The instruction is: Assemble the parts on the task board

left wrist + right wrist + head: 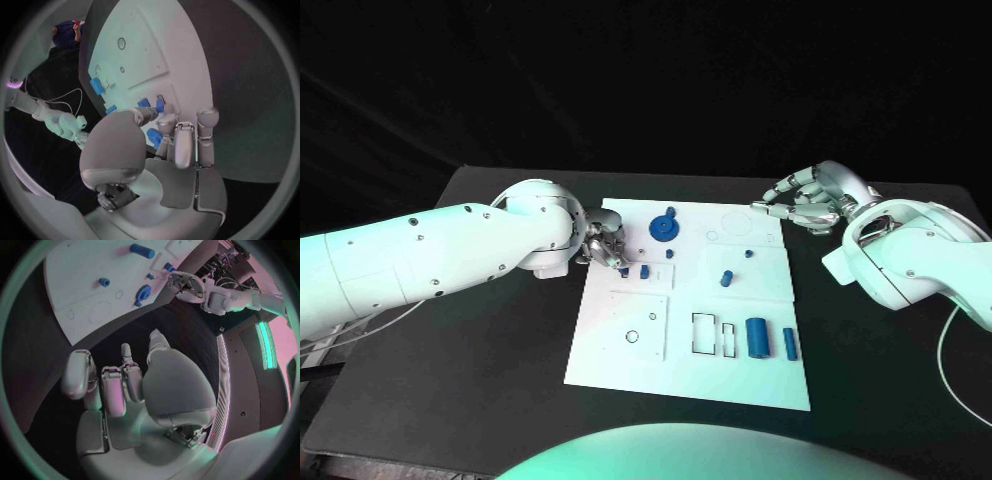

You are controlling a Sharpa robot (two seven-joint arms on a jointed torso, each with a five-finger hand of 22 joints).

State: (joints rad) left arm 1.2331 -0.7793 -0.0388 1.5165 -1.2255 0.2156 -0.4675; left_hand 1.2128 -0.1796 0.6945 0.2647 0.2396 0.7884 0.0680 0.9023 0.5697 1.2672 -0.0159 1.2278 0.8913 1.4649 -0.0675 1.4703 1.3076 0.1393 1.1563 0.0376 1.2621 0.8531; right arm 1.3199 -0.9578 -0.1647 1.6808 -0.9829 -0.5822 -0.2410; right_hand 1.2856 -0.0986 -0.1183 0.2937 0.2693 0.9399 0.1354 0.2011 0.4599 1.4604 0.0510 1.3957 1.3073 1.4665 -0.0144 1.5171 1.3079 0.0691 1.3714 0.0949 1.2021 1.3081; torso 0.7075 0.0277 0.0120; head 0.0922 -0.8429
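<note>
The white task board (610, 350) lies mid-table. My left hand (603, 245) hovers over the board's far left part with its fingers curled in. Two small blue parts (635, 270) sit just past its fingertips, and they show in the left wrist view as the same small blue parts (151, 104). A blue shape (154, 137) shows between its thumb and fingers; I cannot tell whether it is held. A round blue part (665, 228) stands nearby. My right hand (805, 200) hangs off the far right corner, fingers curled, holding nothing.
On the board's right half lie a small blue part (726, 279), a tinier one (749, 254), a blue cylinder (759, 338) and a blue bar (790, 343). Black table (488, 400) surrounds the board on both sides.
</note>
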